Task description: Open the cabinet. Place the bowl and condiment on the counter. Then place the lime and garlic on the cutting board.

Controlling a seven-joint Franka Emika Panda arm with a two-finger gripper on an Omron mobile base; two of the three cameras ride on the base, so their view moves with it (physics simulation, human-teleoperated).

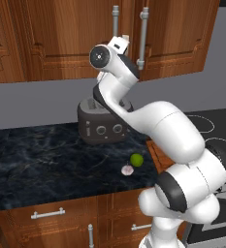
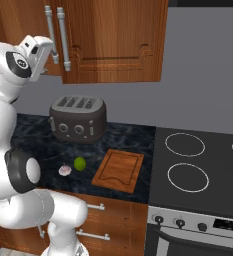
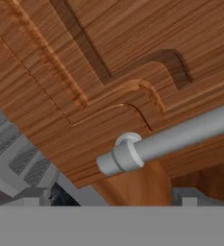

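Fingers (image 3: 36, 196) near cabinet (image 3: 132, 72) handle (image 3: 171, 139) above toaster (image 2: 78, 119).

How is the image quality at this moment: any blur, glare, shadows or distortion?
Left base view: sharp, flat even light, soft sheen on the white arm, faint shadow under the lime and garlic. Right base view: equally crisp, no glare on the cutting board or stovetop. Hand view: close and rolled, the cabinet grain is slightly soft and its handle runs diagonally.
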